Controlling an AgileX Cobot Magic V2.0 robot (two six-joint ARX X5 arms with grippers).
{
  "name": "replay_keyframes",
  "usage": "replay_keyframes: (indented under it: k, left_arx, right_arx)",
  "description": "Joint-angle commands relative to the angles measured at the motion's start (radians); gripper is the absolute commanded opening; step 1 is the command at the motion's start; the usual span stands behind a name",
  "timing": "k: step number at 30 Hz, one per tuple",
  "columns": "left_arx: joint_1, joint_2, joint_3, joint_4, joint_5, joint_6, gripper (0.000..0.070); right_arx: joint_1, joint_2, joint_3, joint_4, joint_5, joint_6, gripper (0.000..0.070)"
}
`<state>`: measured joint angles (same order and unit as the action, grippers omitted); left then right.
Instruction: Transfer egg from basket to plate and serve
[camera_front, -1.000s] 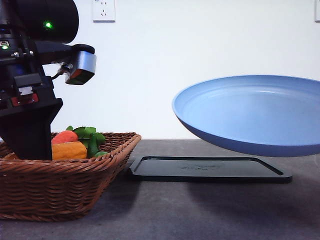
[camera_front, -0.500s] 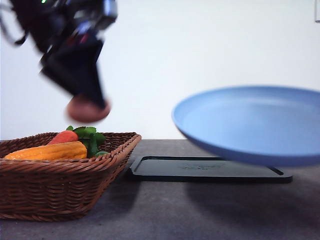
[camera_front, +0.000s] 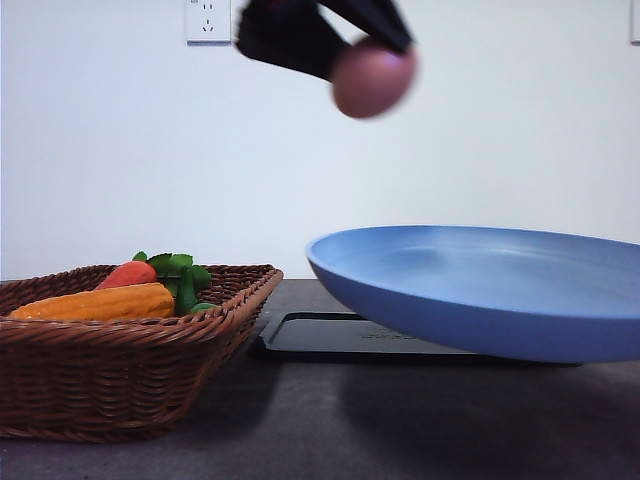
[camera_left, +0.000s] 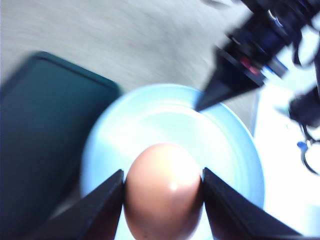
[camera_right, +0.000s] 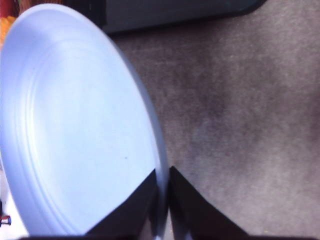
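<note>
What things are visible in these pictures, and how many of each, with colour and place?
egg: one, brownish-pink, held in the air above the plate's near-left part, between the left claw's fingers
plate: one, light blue, held off the table on the right, rim pinched by the right claw
basket: one, dark brown wicker, on the table at the left
orange vegetable: one, yellow-orange, lying in the basket
red vegetable: one, red-orange with green leaves, in the basket behind the orange one
tray: one, black, flat on the table behind the plate
table: one, dark grey
wall socket: one, white, on the white wall
left claw: one, black, shut on the egg
right claw: one, black, shut on the plate's rim
</note>
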<state>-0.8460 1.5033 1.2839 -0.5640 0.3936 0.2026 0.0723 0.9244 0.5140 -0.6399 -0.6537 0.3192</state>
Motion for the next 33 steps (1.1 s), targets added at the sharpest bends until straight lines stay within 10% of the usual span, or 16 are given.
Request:
replay_keyframes:
  k: [1, 11, 21, 33]
  left_arx:
    - [-0.032, 0.046, 0.013, 0.019, -0.037, 0.024, 0.0199]
    - [-0.143, 0.21, 0.013, 0.042, -0.26, 0.105, 0.0203]
    - [-0.17, 0.225, 0.013, 0.058, -0.278, 0.088, 0.0345]
    - [-0.14, 0.093, 0.019, 0.035, -0.336, -0.032, 0.0348]
  right_arx:
    - [0.007, 0.009, 0.003, 0.01, -0.008, -0.005, 0.0]
    - [0.013, 0.009, 0.003, 0.009, -0.008, -0.011, 0.0]
    - [0.013, 0.011, 0.003, 0.008, -0.008, -0.012, 0.0]
    - [0.004, 0.177, 0.055, 0.013, 0.007, -0.05, 0.0]
